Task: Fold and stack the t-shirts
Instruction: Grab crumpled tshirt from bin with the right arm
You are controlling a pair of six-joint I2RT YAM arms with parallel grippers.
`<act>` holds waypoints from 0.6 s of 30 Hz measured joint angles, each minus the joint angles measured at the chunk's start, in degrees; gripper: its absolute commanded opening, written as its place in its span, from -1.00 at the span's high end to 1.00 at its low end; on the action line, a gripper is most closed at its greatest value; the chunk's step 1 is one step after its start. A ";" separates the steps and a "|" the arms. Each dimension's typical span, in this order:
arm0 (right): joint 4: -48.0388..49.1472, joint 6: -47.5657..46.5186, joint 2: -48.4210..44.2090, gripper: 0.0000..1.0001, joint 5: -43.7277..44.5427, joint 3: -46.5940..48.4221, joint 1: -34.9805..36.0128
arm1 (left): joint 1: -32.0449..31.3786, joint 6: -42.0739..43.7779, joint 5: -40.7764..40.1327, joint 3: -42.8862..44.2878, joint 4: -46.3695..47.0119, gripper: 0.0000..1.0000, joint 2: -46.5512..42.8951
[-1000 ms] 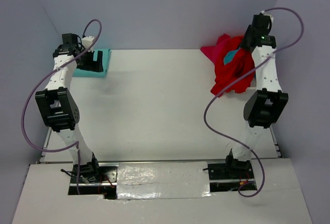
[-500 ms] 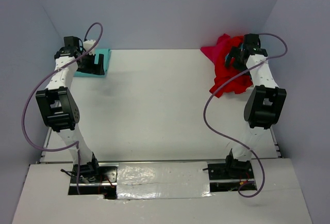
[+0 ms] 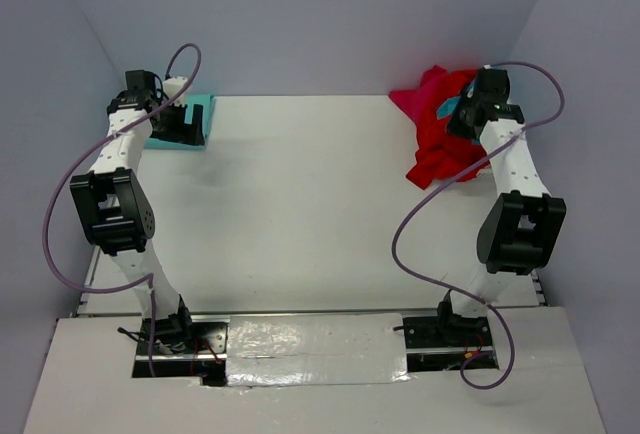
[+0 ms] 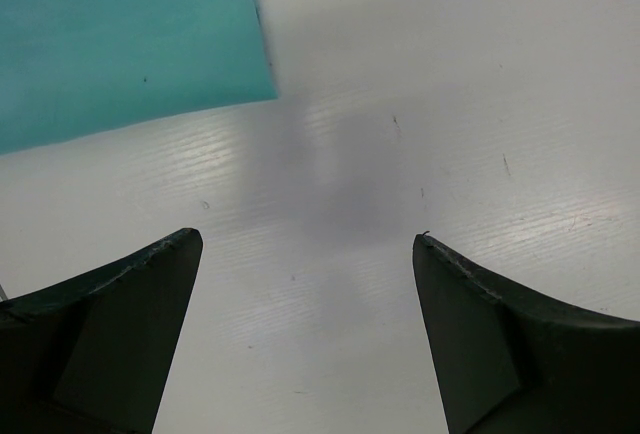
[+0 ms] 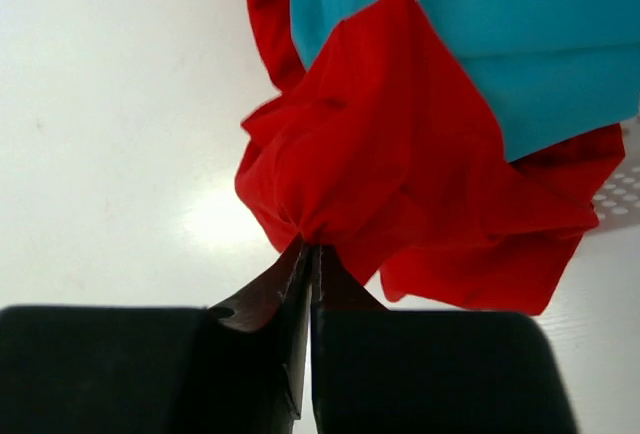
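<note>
A heap of t-shirts lies at the table's back right: a bright red t-shirt [image 3: 440, 154], a teal one [image 3: 446, 110] and a pinkish one [image 3: 424, 88]. My right gripper [image 3: 466, 120] sits in the heap. In the right wrist view my right gripper [image 5: 308, 252] is shut on a bunched fold of the red t-shirt [image 5: 390, 174], with the teal t-shirt [image 5: 500, 34] lying behind it. A flat teal t-shirt [image 3: 203, 112] lies at the back left. My left gripper [image 3: 180, 126] hovers by it, and in its wrist view my left gripper [image 4: 305, 244] is open over bare table beside the teal cloth [image 4: 120, 34].
A corner of the white mesh basket [image 5: 622, 190] shows behind the red cloth. Grey walls close in the white table [image 3: 300, 204] at the back and on both sides. Purple cables loop off both arms.
My right arm dropped from above into the heap, and its jaws opened wide, then closed on the red cloth. The left arm has barely moved.
</note>
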 measured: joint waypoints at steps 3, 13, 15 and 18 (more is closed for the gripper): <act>-0.66 0.85 0.28 1.00 -1.11 -0.28 0.15 | -0.04 0.07 -0.02 0.00 -0.04 -0.99 0.13; -4.11 -0.33 -0.07 1.00 -2.25 17.29 0.26 | -0.04 0.13 0.00 1.27 -0.81 -0.99 1.20; -3.76 -0.85 -1.27 1.00 -1.75 21.79 0.26 | -0.04 0.13 0.00 1.51 -0.81 -0.99 1.20; -3.41 -1.49 -3.52 1.00 -1.42 25.57 0.26 | -0.04 0.13 -0.02 1.53 -0.81 -0.99 1.20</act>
